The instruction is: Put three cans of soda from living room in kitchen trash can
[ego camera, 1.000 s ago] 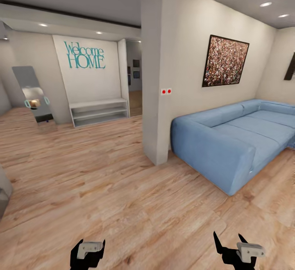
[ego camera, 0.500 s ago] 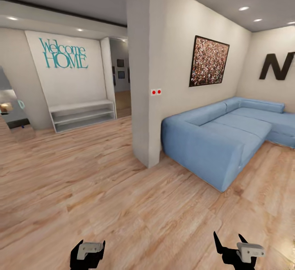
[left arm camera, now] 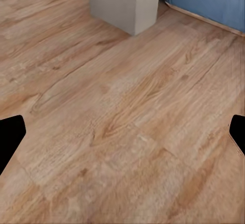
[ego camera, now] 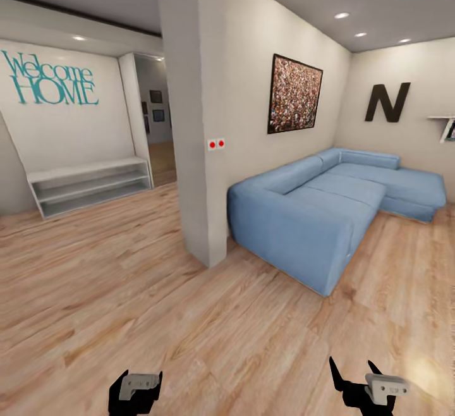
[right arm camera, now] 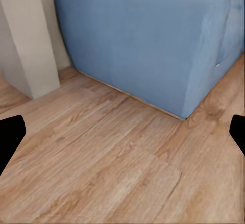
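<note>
Your left gripper (ego camera: 134, 385) hangs low over the plank floor (ego camera: 189, 315), and from the wrist camera its two dark fingertips (left arm camera: 10, 140) sit wide apart at the frame's edges with nothing but boards between them, so it's released and carrying nothing. Your right gripper (ego camera: 361, 383) is the same story: fingers (right arm camera: 10, 137) spread, bare floor between them, empty.

Just ahead of the left gripper stands the foot of the white pillar (left arm camera: 125, 2); ahead of the right one is the near arm of the blue sofa (right arm camera: 148, 45), sitting flush on the floor beside that pillar.

From your head camera, the pillar (ego camera: 193, 119) rises in the middle with two red switches (ego camera: 216, 144) on its face. The sofa (ego camera: 316, 201) runs off to the right along the wall, under a framed picture (ego camera: 294, 94) and a big dark letter N (ego camera: 387, 102). To the left, a low white shelf unit (ego camera: 88, 183) sits beneath teal "Welcome HOME" lettering (ego camera: 50, 78), with a doorway (ego camera: 155, 119) between it and the pillar.

You're in the living room, and I can't tell where the soda cans are from here.
</note>
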